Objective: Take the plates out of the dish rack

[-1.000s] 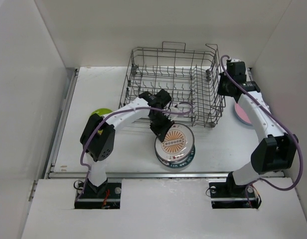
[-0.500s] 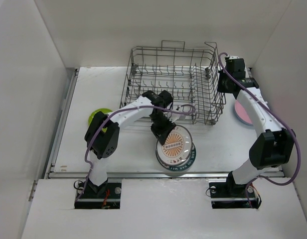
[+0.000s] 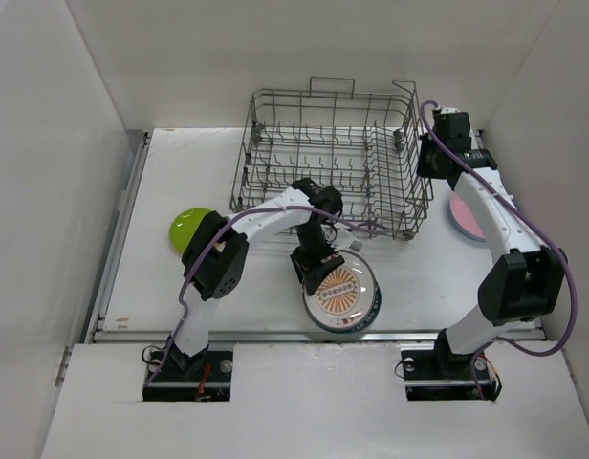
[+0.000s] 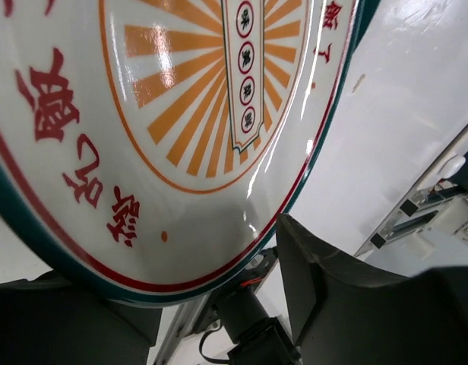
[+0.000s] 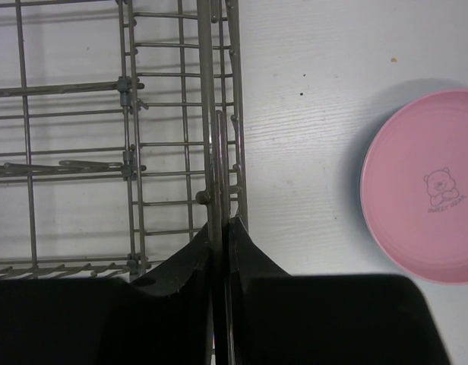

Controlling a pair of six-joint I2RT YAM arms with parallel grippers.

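Observation:
The grey wire dish rack [image 3: 323, 143] stands at the back middle, and I see no plates in it. My left gripper [image 3: 318, 271] is opening at the rim of a white plate [image 3: 344, 287] with an orange sunburst and a teal-red rim. It is letting go of the plate on a teal-rimmed stack [image 3: 368, 312] in front of the rack. In the left wrist view the plate [image 4: 181, 114] fills the frame above the gripper [image 4: 219, 258]. My right gripper [image 3: 430, 163] is shut on the rack's right wall; the right wrist view shows it [image 5: 221, 220] on the rim wire [image 5: 211, 114].
A pink plate [image 3: 464, 215] lies flat on the table right of the rack and also shows in the right wrist view [image 5: 424, 186]. A lime green plate [image 3: 189, 226] lies at the left, beside my left arm. White walls close in the sides and back.
My left gripper has carried the white plate toward the front, over the stack. The lime green plate is more uncovered. The right gripper stays on the rack wall.

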